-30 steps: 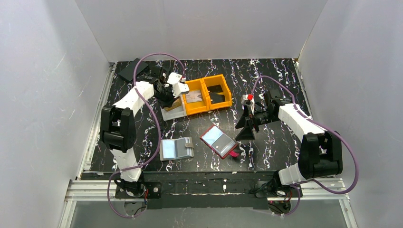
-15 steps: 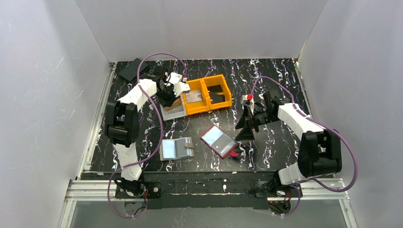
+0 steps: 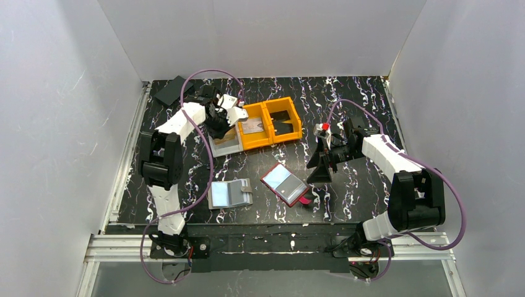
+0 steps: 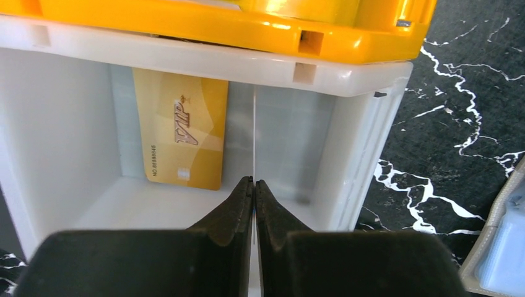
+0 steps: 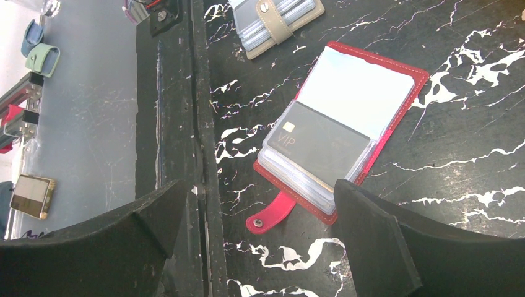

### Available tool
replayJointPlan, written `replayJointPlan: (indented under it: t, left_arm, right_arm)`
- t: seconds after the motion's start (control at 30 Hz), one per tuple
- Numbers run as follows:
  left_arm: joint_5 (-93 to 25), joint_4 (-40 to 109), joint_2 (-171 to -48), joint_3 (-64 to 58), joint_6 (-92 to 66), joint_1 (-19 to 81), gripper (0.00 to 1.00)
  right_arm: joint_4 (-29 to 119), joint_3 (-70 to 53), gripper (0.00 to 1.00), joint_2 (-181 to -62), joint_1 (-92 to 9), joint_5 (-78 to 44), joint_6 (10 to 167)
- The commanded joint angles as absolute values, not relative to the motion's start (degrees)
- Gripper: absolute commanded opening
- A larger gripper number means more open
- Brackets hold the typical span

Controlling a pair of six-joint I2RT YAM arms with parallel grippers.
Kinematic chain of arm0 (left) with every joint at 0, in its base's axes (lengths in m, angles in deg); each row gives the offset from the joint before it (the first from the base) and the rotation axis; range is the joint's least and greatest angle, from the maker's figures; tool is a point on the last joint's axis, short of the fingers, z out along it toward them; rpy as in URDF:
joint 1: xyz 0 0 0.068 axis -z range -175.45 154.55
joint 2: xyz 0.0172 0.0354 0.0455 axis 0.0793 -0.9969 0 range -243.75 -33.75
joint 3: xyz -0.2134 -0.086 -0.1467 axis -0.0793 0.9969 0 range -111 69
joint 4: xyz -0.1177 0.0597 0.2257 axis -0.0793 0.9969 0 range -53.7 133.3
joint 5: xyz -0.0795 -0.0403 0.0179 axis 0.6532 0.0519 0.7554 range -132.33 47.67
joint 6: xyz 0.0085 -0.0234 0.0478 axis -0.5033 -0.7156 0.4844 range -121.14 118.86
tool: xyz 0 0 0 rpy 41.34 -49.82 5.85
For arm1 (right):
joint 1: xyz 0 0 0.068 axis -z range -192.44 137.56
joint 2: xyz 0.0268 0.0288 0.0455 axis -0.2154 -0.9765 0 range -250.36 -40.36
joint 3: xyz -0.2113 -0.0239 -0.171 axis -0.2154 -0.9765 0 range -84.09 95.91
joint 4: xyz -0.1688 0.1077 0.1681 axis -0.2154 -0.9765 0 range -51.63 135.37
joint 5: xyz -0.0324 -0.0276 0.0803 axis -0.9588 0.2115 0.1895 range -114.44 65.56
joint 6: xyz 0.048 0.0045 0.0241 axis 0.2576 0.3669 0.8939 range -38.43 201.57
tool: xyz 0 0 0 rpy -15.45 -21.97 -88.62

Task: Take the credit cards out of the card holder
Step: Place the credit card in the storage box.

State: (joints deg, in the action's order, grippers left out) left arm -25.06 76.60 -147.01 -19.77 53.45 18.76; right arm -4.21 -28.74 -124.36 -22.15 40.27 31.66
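Left tool [image 4: 254, 181], clamped on what looked like a thin card [image 4: 254, 124] edge-on, hung over the white bin [image 4: 353, 77] to drop it beside the gold card [image 4: 186, 136], while the right tool [image 5: 259, 192] hovered spread apart above the red card holder [image 5: 362, 86] lying open mid-counter [image 3: 347, 93].

A black tabletop [image 3: 309, 93] veined with white is shown; twin bins [image 3: 272, 124] are seen in orange-yellow, beside a white tray [image 4: 247, 62] where a gold card [image 4: 186, 133] lettered "VIP" in brown is laid; a thin white card edge [image 4: 254, 136] is framed by the black fingers [image 4: 235, 210] of the left gripper [image 4: 254, 182]; a red card holder [image 5: 365, 80] is pictured with pale sleeves and a black card [image 5: 322, 145]; a second holder [image 5: 278, 21] is grey; purple cables [image 3: 204, 73] are trailed from white arms [image 3: 387, 154].
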Motion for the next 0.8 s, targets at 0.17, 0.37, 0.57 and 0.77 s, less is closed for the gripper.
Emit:
replayJointPlan:
  t: [0.17, 0.37, 0.57, 0.77]
  left_arm:
    - [-27.42, 75.83, -149.68, -25.05, 52.69, 19.22, 0.02]
    - [-27.23, 77.29, -152.38, -28.05, 52.01, 19.20, 0.03]
    - [-29.13, 77.44, -153.29, -29.54, 51.80, 19.20, 0.11]
    - [-30.61, 77.08, -153.88, -32.58, 49.40, 19.22, 0.16]
  right_arm:
    - [-5.60, -27.84, 0.98, -124.59, -21.67, 42.25, 30.38]
    - [-5.80, -27.82, 0.98, -124.47, -21.49, 42.40, 30.20]
    - [-6.21, -27.75, 0.98, -124.47, -21.40, 42.70, 29.83]
    - [-6.64, -27.58, 0.98, -124.47, -21.40, 42.91, 29.29]
